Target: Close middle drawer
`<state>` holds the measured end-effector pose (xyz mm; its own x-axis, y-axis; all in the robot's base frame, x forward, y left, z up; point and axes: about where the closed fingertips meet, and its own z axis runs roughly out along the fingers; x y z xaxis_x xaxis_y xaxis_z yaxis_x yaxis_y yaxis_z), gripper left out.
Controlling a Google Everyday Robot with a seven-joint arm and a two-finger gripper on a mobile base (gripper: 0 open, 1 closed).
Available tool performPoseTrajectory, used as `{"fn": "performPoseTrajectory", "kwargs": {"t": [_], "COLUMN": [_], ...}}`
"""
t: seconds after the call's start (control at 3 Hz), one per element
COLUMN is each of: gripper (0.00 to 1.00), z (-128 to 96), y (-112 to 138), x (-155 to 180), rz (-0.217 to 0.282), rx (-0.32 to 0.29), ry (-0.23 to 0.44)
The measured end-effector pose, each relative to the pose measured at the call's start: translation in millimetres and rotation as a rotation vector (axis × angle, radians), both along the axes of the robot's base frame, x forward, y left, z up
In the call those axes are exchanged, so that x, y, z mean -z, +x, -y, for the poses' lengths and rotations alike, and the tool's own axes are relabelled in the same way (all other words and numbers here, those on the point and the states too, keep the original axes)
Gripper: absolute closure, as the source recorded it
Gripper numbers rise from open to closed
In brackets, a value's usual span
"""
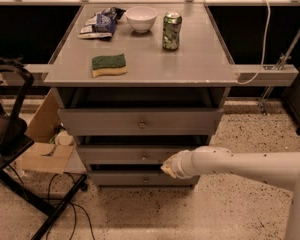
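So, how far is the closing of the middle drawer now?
Approach looks done: the pale gripper sits at the low grey front of the middle drawer, right of its small knob. The push hasn't begun yet. Left: the front stands forward of the bottom drawer, dark gap above it, so it looks not fully shut.

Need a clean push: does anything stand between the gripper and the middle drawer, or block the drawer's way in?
Nothing visible does. The gripper is at the front of the middle drawer, just right of its knob, with nothing between them. The drawer's inside is hidden, so its path is unconfirmed.
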<state>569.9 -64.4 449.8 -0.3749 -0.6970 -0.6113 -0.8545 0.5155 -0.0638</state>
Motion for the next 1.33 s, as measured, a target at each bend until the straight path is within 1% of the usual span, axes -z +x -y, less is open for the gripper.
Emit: {"fn": "performPoseTrajectory", "kwargs": {"t": [0.33,0.67,1.0,1.33], "gripper": [0.88,1.0,1.0,1.0], "z": [32.1,69.6,101.2,134.5], "y": [-24.2,-42.2,-47.9,-50.4], "x": [-37.2,-97.2,-151.9,-209.3], "rz": [0.008,-0.005,0.013,0.086], "rx": [-0.034,-0.085,-0.109,-0.018], "ry": [-0.056,-0.196,-0.372,-0.508]}}
